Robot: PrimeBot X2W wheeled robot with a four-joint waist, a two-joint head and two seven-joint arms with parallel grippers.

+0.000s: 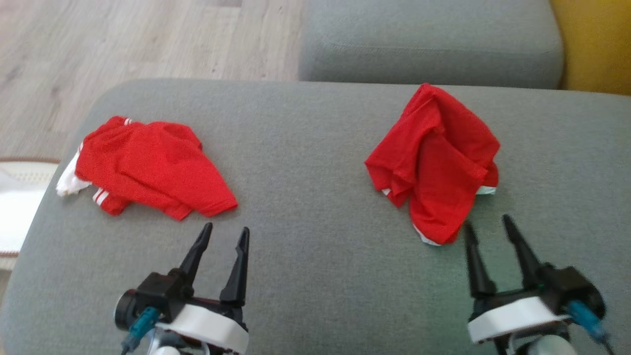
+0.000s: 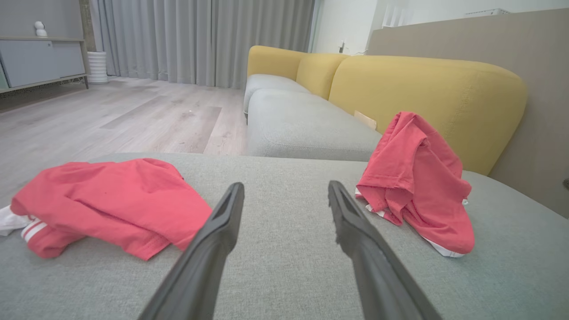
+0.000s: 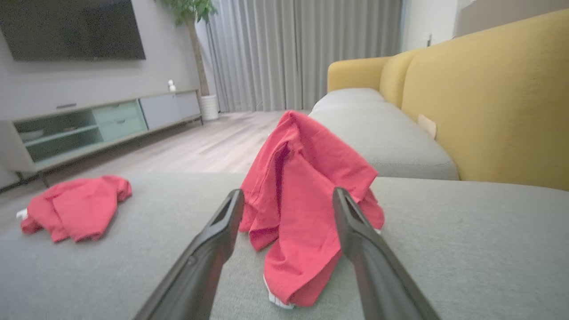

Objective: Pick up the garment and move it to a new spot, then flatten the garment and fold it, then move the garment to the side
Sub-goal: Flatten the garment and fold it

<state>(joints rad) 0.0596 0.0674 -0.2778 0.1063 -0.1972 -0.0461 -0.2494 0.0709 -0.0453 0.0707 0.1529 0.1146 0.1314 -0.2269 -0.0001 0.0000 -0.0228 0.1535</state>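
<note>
Two red garments lie on the grey sofa cushion (image 1: 315, 236). One red garment (image 1: 436, 160) is heaped in a peak at the right, with white trim at its hem; it also shows as a red heap (image 3: 306, 200) and as a red mound (image 2: 415, 178). The other red garment (image 1: 148, 165) lies flatter at the left, with white stripes; it shows too in the left wrist view (image 2: 111, 202) and the right wrist view (image 3: 75, 206). My left gripper (image 1: 227, 230) is open and empty, just short of the flat garment's near corner. My right gripper (image 1: 488, 223) is open, its fingers (image 3: 355, 222) framing the heaped garment's near hem.
Beyond lies a second grey seat cushion (image 1: 429, 42) with the yellow backrest (image 2: 426, 89) to the right. Wooden floor (image 1: 123, 44) lies past the cushion's left edge, with a pale basket (image 1: 19, 207) beside it. A TV cabinet (image 3: 102, 124) stands far across the room.
</note>
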